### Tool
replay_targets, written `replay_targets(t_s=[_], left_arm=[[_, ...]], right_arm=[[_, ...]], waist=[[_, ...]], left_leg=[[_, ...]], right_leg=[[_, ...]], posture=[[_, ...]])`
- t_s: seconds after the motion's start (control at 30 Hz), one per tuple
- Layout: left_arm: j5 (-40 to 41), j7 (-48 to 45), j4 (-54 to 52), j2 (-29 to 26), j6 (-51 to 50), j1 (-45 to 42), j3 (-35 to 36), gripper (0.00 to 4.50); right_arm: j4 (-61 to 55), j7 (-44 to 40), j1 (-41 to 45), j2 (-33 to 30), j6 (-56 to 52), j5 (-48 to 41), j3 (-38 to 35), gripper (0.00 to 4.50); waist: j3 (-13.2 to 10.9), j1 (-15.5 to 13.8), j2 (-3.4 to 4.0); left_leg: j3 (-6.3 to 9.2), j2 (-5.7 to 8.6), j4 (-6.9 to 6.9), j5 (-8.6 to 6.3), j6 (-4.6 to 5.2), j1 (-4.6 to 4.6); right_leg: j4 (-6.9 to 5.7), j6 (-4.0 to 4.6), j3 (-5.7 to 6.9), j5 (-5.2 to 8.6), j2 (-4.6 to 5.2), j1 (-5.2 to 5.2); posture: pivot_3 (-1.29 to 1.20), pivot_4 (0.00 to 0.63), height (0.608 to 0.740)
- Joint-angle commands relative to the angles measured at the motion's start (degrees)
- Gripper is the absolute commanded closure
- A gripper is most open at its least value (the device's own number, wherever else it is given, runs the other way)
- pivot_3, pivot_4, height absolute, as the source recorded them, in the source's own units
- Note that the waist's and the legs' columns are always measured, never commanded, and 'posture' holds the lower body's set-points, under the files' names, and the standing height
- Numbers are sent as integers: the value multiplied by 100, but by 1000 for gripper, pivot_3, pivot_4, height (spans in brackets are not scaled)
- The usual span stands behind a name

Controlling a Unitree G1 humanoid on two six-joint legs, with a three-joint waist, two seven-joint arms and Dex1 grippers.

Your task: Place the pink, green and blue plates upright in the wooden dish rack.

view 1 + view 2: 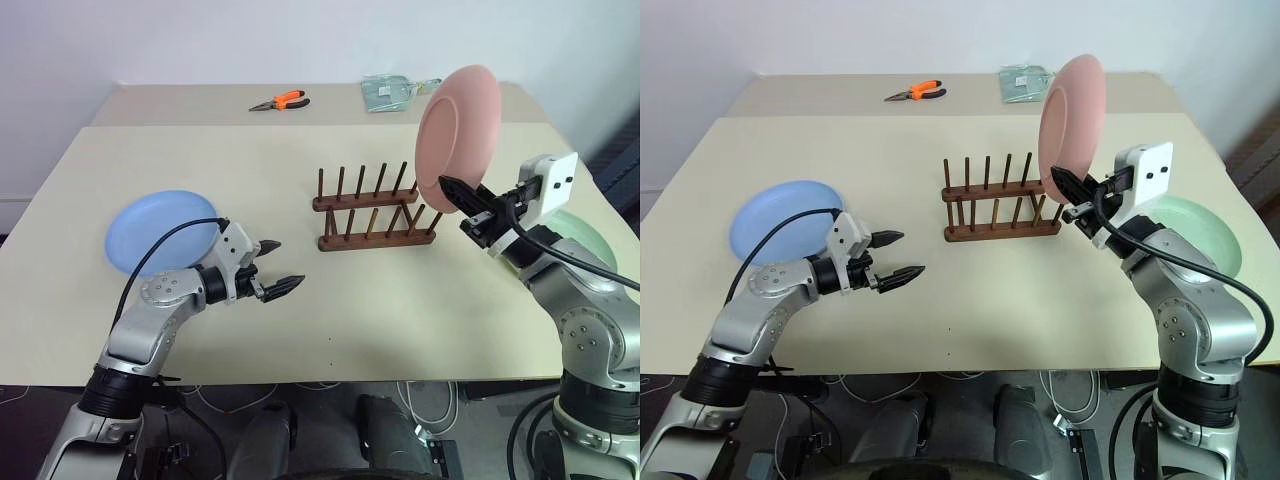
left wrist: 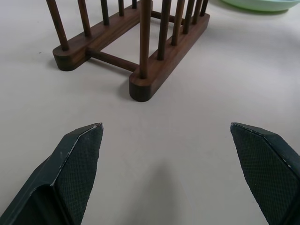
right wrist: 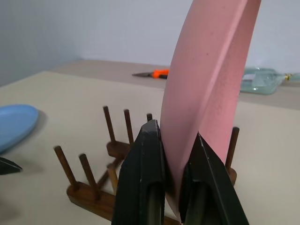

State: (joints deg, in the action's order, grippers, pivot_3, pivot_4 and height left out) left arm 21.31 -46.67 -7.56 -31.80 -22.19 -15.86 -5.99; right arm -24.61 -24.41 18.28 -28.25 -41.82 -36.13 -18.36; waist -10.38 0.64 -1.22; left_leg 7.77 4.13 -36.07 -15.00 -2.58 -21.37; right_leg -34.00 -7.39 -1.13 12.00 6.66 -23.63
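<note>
My right gripper is shut on the lower rim of the pink plate, which stands upright in the air over the right end of the wooden dish rack. No plate stands in the rack. The blue plate lies flat at the left of the table. Behind my right arm, the green plate lies flat at the right. My left gripper hangs open and empty just above the table, between the blue plate and the rack, pointing at the rack.
Orange-handled pliers and a translucent green dustpan lie on the far table behind the rack. A bare stretch of tabletop runs along the front edge.
</note>
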Motion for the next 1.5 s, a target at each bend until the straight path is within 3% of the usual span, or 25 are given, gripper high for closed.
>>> replay_targets(t_s=[0.03, 0.27, 0.43, 0.5, 0.57, 0.7, 0.9, 1.0, 1.23, 1.37, 1.5], left_arm=[[-52, -26, -223, 21, -1, 16, -17, 16], [-108, -14, -301, 24, -12, 152, 8, 0], [-148, -31, -321, 37, -20, 196, -44, 0], [-189, -81, -280, 56, -5, 173, -124, 0], [-235, -172, -181, 79, 32, 102, -222, 0], [-317, -336, 30, 153, 114, -82, -382, 0], [-427, -479, 134, 307, 152, -274, -564, 0], [-447, -480, 54, 353, 116, -264, -601, 0], [-447, -425, -178, 319, 36, -85, -565, 0], [-462, -396, -237, 284, 6, 2, -538, 0], [-466, -359, -170, 254, 23, -2, -498, 0]], right_arm=[[372, -264, 224, -178, 175, -28, -9, 4108], [722, -430, 364, -613, 754, 485, -47, 725], [638, -387, 19, -902, 770, 227, -939, 725], [648, -532, -449, -1082, 664, 87, -1476, 223], [573, -767, -1181, -1318, 735, 319, -1683, 65], [575, -933, -2382, -1739, 1451, 1508, -1027, 65], [1624, -291, -2497, -1988, 2235, 3271, 98, 65], [2246, 1, -2244, -2034, 2524, 3858, 477, 927], [2825, 283, -1907, -2010, 3034, 4323, 636, 4455], [2505, 435, -1711, -2027, 3256, 4207, 263, 4455], [1636, 450, -952, -1724, 2998, 3094, -611, 4455]], waist=[[0, 0, 0], [-1, -1, 1], [-1, -49, -1], [-1, -126, -1], [-1, -170, 0], [-1, -120, 4], [0, 6, 10], [-1, -1, 11], [-1, -41, 8], [-3, -25, 12], [-8, 20, 32]], left_leg=[[0, 0, 0, 0, 0, 0], [-1, 0, 0, 0, 0, -1], [1, 1, -3, 0, 1, -4], [1, 1, -4, -1, 2, -4], [1, 1, -4, -4, 6, -4], [-9, 3, -7, -6, 10, -1], [-24, -4, -7, -6, 9, 8], [-23, -1, -7, -6, 10, 2], [-16, 2, -12, -6, 10, 1], [-14, 1, -10, -6, 10, 3], [-18, 1, -10, -6, 10, 5]], right_leg=[[0, 0, 0, 0, 0, 0], [0, -1, 1, 0, 0, -1], [3, -2, 2, 1, 1, 2], [6, -2, 2, 1, 2, 5], [12, -2, 4, 2, 3, 10], [18, -22, 5, 15, 6, 15], [16, -18, 1, 12, 6, 17], [21, -16, 0, 11, 8, 13], [23, -16, 1, 10, 10, 19], [23, -16, 1, 10, 8, 19], [21, -18, -3, 9, 8, 18]], posture=[[0, 150, 740], [0, 150, 740], [0, 150, 740], [0, 150, 740], [0, 150, 740], [0, 150, 740], [0, 150, 740], [0, 150, 740], [0, 150, 740], [0, 150, 740], [0, 150, 740]])
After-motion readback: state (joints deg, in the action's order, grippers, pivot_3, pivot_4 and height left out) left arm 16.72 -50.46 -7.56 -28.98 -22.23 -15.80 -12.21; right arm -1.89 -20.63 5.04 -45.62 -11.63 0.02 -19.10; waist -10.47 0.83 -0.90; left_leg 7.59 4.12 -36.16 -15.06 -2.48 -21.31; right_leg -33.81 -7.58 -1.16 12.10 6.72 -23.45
